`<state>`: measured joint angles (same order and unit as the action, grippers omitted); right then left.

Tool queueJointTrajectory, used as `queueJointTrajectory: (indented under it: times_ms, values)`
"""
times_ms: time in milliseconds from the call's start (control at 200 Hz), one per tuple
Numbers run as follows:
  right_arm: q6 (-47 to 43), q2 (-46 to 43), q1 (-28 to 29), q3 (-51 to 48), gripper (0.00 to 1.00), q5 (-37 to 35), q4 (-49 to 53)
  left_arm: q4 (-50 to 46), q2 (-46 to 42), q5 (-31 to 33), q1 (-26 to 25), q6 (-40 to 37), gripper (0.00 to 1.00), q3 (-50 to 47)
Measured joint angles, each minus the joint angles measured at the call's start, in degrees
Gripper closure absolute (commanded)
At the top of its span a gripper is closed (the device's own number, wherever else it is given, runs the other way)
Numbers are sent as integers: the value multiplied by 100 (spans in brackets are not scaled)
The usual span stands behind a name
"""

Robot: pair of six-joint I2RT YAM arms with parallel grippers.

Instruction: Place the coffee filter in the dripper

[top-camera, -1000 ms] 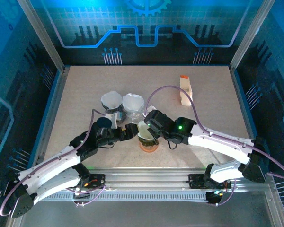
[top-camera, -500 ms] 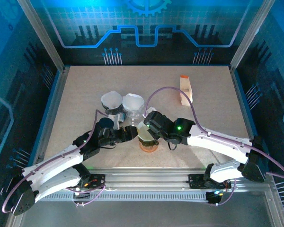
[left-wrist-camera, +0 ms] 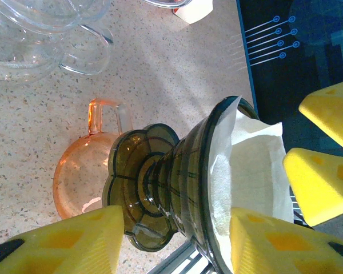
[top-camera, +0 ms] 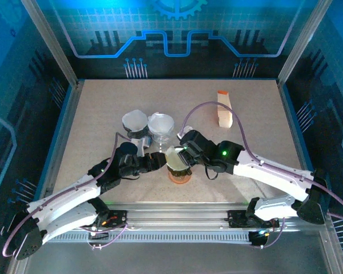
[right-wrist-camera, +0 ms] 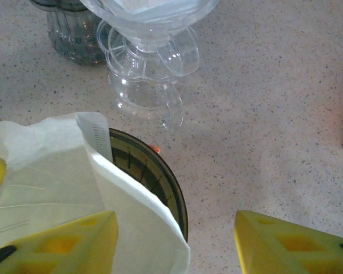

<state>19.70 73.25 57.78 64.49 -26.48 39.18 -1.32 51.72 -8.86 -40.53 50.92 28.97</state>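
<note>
On the speckled table [top-camera: 103, 114] the left gripper [left-wrist-camera: 176, 221] is part open beside the dark glass dripper [left-wrist-camera: 160, 182], with one yellow pad by its scalloped foot and the other by the rim. The dripper stands on the orange cup [left-wrist-camera: 80, 182]. The right gripper [right-wrist-camera: 176, 222] is released, jaws part open, with the paper still between them. The coffee filter [right-wrist-camera: 51, 165] lies inside the dripper's cone but looks loosely seated: a folded corner and the seam strip stand above the rim. To do this step well, I judge that the left gripper should steady the dripper while the right fingers either lift straight away without snagging that raised edge, or first press the paper lightly against the ribbed wall. As for writing, the white carton with an orange top [top-camera: 223, 108] at the back shows no lettering that can be read, and the glassware bears no visible mark
</note>
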Motion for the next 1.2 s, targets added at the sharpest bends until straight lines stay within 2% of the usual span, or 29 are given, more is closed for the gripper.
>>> queueJointTrajectory:
  times_ms: [70,455,725,881,1076,1201]
  values:
    - [28,4,-103,-7,40,118,-9,-2,0,0,0,4,40,0]
    - [133,216,-247,-306,39,468,-52,-11,-105,-4,0,-4,33,0]
    - [175,264,-251,-378,39,533,-136,-2,-205,-70,0,-2,38,0]
    - [195,264,-251,-378,38,575,-142,-4,-120,-131,0,-15,51,-2]
    - [173,221,-291,-378,34,640,-146,-9,-109,-149,0,0,52,-31]
    - [122,96,-555,-350,31,1019,-114,-9,-111,-151,0,0,53,-33]
